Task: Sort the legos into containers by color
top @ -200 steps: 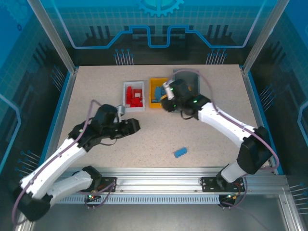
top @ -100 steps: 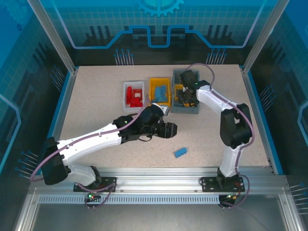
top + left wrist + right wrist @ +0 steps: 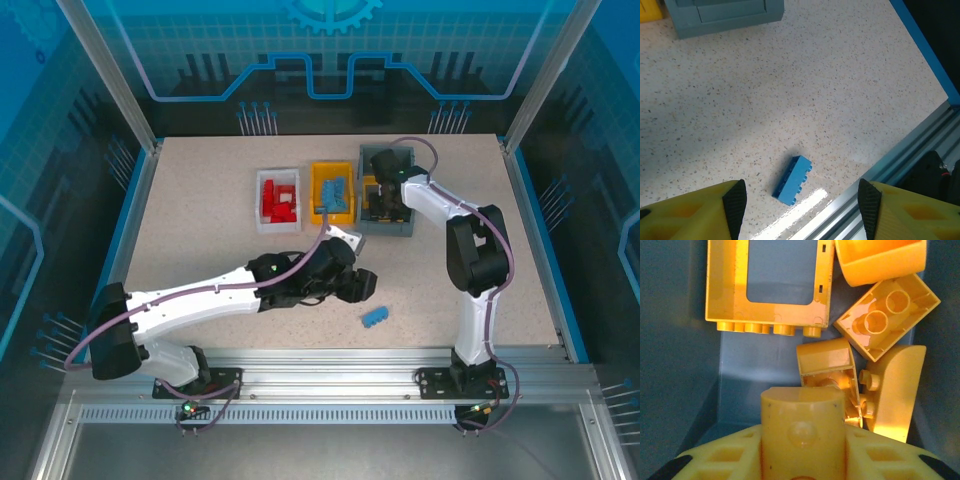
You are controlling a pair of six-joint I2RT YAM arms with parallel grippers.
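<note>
The sorting looks nearly done, to our eye. The white bin (image 3: 262, 203) holds red bricks (image 3: 279, 200), the yellow bin (image 3: 318, 193) to its right holds blue bricks (image 3: 338, 192), and the dark grey bin (image 3: 385, 227) furthest right holds yellow bricks (image 3: 885, 315). So each colour has its own home at the far middle of the worktop (image 3: 200, 230). One loose blue brick (image 3: 792, 180) lies flat on the worktop, well apart from the bins, near the rail at the near edge and a little right of centre.

We take that brick to be why the left arm stretches low across the worktop. The left hand (image 3: 802, 202) hangs above it, with the brick lying roughly between the two fingers (image 3: 735, 202), closer to the left one. The hand is spread wide, holds nothing and touches nothing, and it seems to us placed ready to come down on the brick.

The right hand (image 3: 385, 200) sits over the dark grey bin, pointing down into it. An arched yellow brick (image 3: 802, 415) stands between its jaws, above the pile. They are set narrow around it, but we cannot tell whether they pinch it or stand just loose of it.
</note>
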